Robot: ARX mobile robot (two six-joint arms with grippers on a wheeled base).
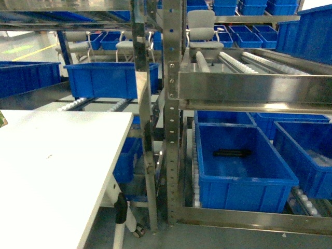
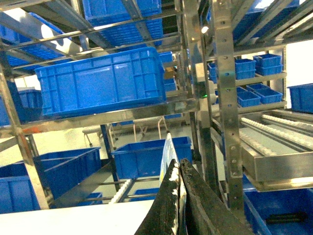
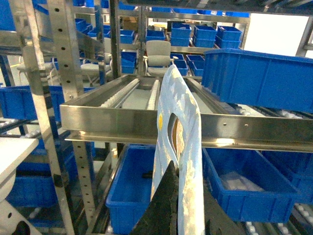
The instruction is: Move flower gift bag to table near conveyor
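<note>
White tabletop fills the lower left of the head view: the table (image 1: 57, 171), bare where it shows, with no gripper and only a small corner of the bag visible from that camera. Nearest each wrist lens the black fingers close together at the bottom centre of the frame. The right gripper (image 3: 172, 196) is clamped on the flower gift bag (image 3: 176, 147), whose pale printed panel with a handle cut-out stands up through the middle of that view. The left gripper (image 2: 179, 188) pinches a thin pale edge (image 2: 167, 156), apparently the same bag, though that view cannot confirm it. Beyond the bag, the conveyor (image 1: 249, 85) crosses mid-frame, steel rail and white rollers, with a blue bin (image 1: 241, 166) under it and blue crates (image 2: 100, 81) stacked on racking farther back.

The risk, as I judge it, is the steel upright (image 1: 174, 114) between rack and table: a swing leftward could snag or crumple the bag, or uneven pull between two grips could tear it.
</note>
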